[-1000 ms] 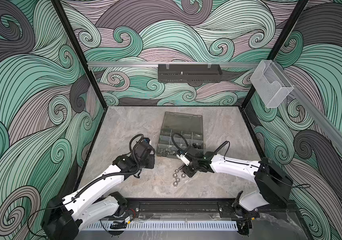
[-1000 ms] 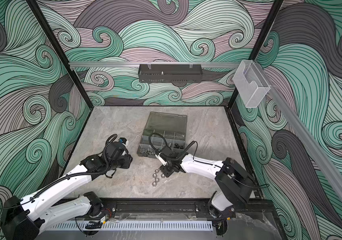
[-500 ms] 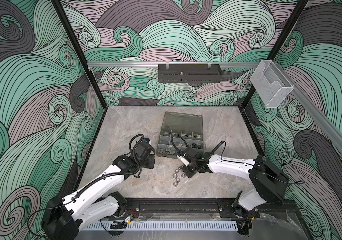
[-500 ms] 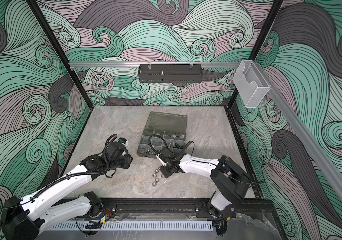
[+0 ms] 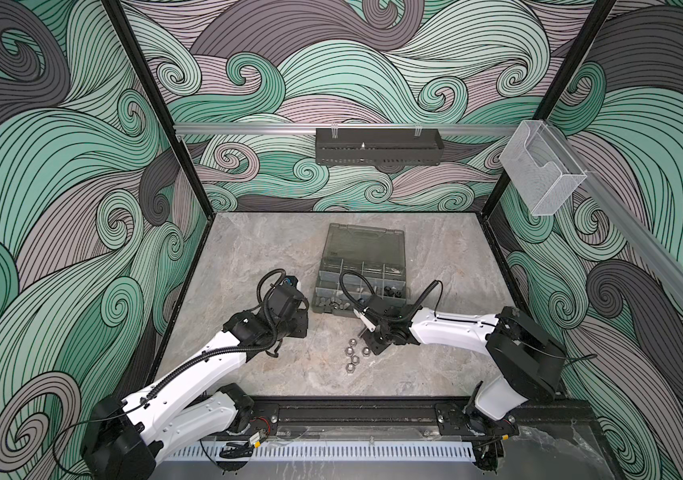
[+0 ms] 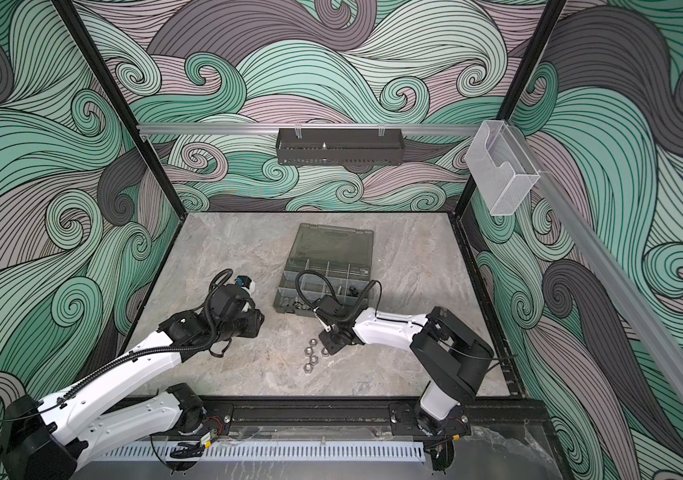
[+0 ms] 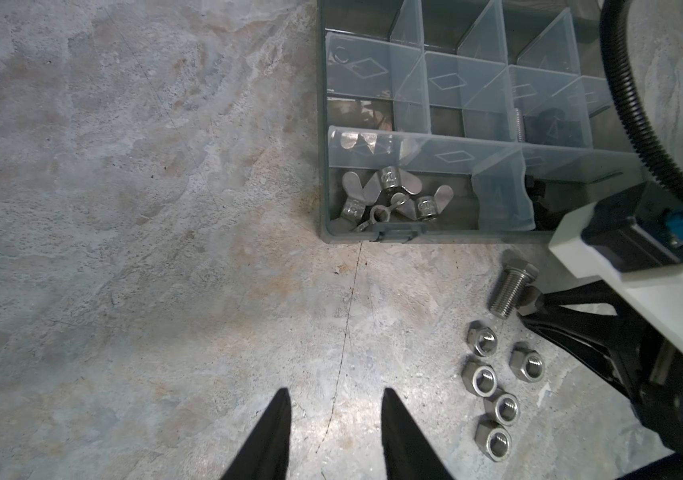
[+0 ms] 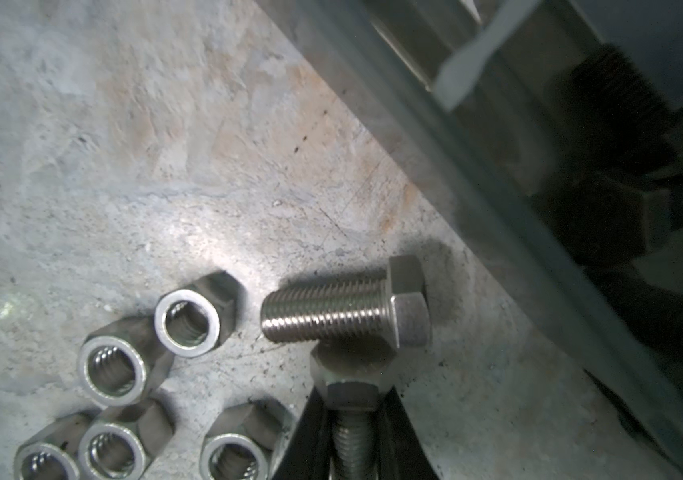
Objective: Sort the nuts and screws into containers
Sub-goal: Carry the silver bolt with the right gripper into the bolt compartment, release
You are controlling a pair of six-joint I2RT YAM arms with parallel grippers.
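Observation:
My right gripper (image 8: 352,440) is shut on a silver screw (image 8: 351,388), its shank between the fingers and its hex head sticking out, low over the table. A second silver screw (image 8: 344,307) lies on the table touching that head. Several silver nuts (image 8: 188,318) lie clustered beside them, and they also show in both top views (image 5: 352,353) (image 6: 312,353). The grey organizer case (image 5: 362,245) lies open just behind, its containers (image 7: 447,83) split by clear dividers. Left of the nuts (image 7: 482,376), my left gripper (image 7: 335,399) is open over bare table.
Wing nuts (image 7: 389,195) fill the case's near corner compartment. Black screws (image 8: 614,83) show dimly through the case wall. A black perforated tray (image 5: 377,145) hangs on the back wall and a white metal mesh holder (image 5: 539,174) on the right rail.
My right gripper's jaws have closed on the silver screw, and its arm has shifted slightly. The left arm has not moved.

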